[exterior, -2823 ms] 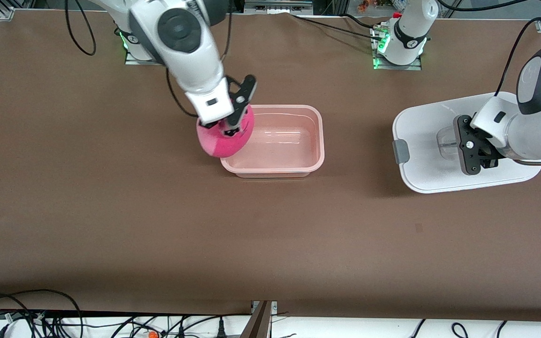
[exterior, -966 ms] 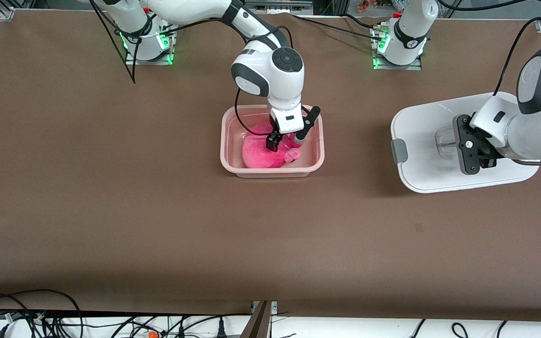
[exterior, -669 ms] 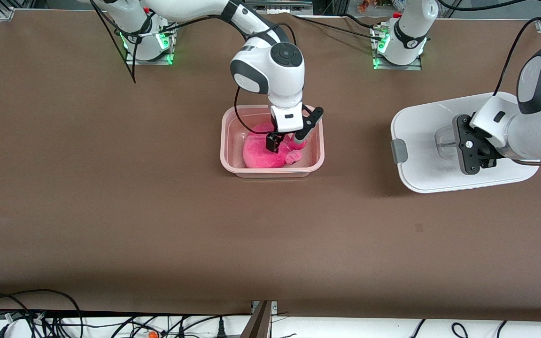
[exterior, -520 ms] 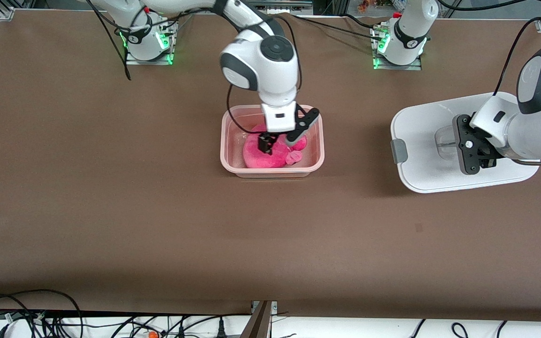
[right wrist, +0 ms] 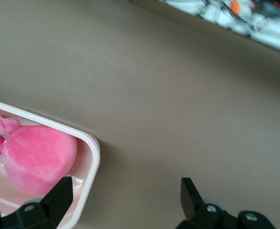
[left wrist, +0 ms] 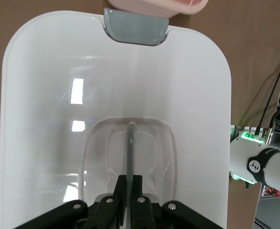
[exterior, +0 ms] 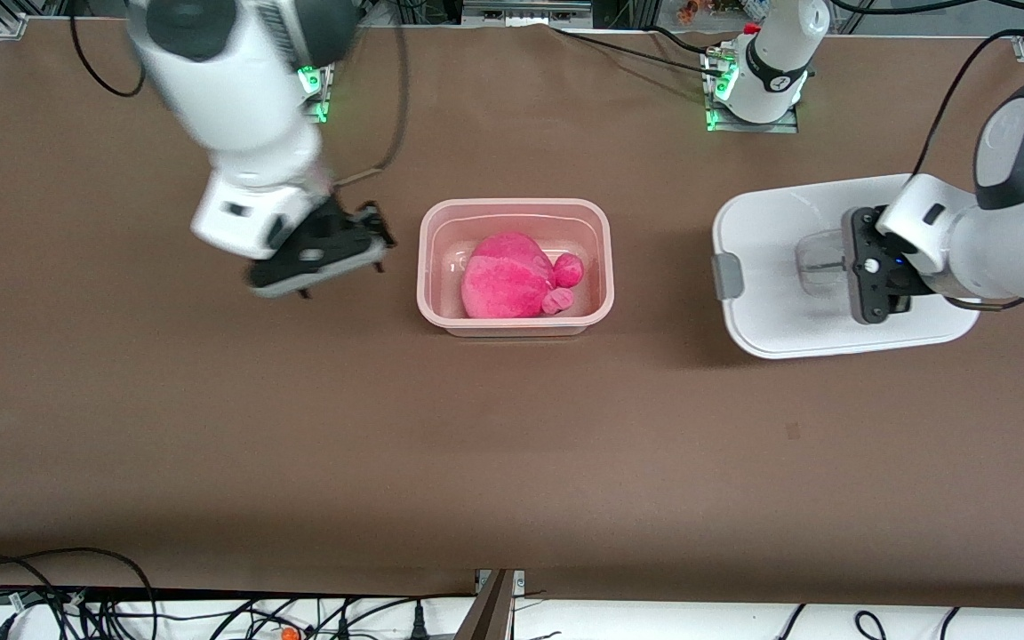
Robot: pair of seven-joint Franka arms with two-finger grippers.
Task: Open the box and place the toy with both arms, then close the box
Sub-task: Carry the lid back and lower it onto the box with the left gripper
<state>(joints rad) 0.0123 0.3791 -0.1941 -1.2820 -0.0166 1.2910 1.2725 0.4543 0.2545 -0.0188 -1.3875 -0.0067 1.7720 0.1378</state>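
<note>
Toy [exterior: 512, 286] lies in the open box [exterior: 516, 324], pink body toward the right arm's end, small ears toward the left arm's end. Box sits mid-table, no lid on it. In the right wrist view the toy [right wrist: 37, 160] rests against the tub's inner wall, box rim [right wrist: 93, 148] running past it.

Right gripper [exterior: 321, 256] is up in the air over bare table beside the box, toward the right arm's end. Jaws spread wide, nothing between them; right wrist view shows both fingertips [right wrist: 58, 193] well apart.

Lid [exterior: 770, 293] is held by the left gripper [exterior: 868, 277] over the table toward the left arm's end, well apart from the box, grey clip [exterior: 726, 276] facing the box. Left wrist view: gripper [left wrist: 128, 188] jaws pinched together on the thin bar of the lid's clear handle [left wrist: 129, 152]; lid [left wrist: 39, 119] fills most of the view, clip [left wrist: 136, 27] at its edge, with a corner of the box [left wrist: 156, 5] showing just past it.
</note>
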